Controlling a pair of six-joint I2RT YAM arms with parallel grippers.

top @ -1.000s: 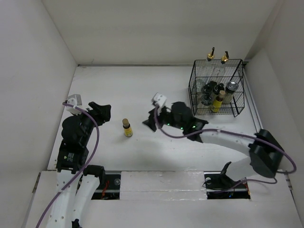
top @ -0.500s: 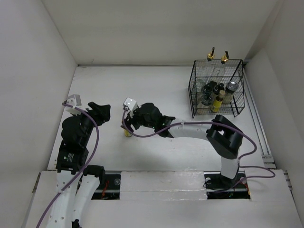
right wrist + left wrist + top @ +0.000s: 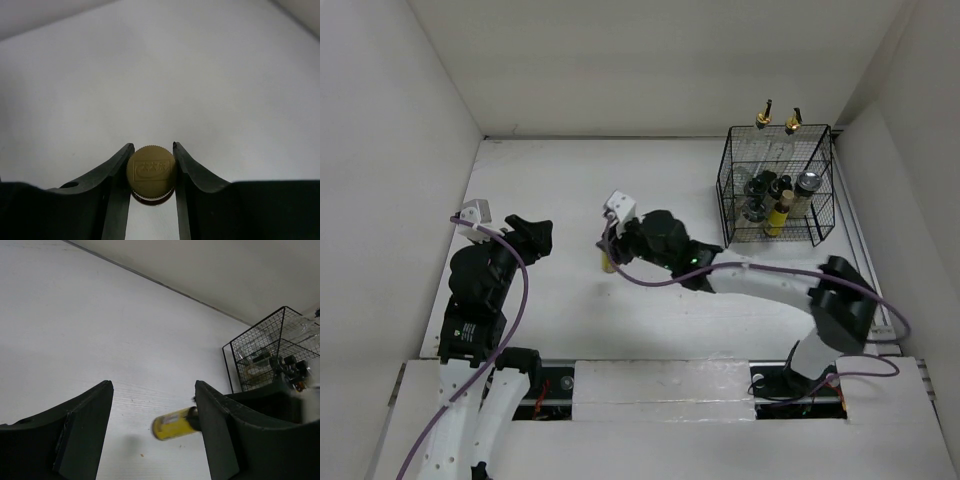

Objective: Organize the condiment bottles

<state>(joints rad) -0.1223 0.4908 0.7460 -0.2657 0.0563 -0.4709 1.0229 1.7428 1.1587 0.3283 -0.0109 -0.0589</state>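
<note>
Condiment bottles (image 3: 772, 200): stock check, one item outstanding.

Top view. Wire basket (image 3: 724, 185) stands at 2 o'clock on the table (image 3: 570, 180) and holds most of the bottles. Two gold-spouted cruets (image 3: 763, 115) rise above its rim on the 12 o'clock side. One yellow bottle (image 3: 607, 266) is outside, near table centre and well apart from the basket. Over it is the right gripper (image 3: 610, 252), its arm stretched toward 9 o'clock. At 9 o'clock of the bottle, apart from it, is the left gripper (image 3: 538, 238).

Left wrist view. Jaws spread, nothing between them. The yellow bottle shows beyond at 5 o'clock, sideways in this view, with its cap end in the dark right gripper. It hangs clear of the table. Basket at 3 o'clock.

Right wrist view. Tan cap (image 3: 150, 170) sits at 6 o'clock with a finger pressed against each side, so the gripper is clenched on the yellow bottle by its cap.

Progress, as judged: nearly complete, every bottle but this one being basketed. Remaining work is to carry the yellow bottle toward 2 o'clock, set it among the others and release it.
</note>
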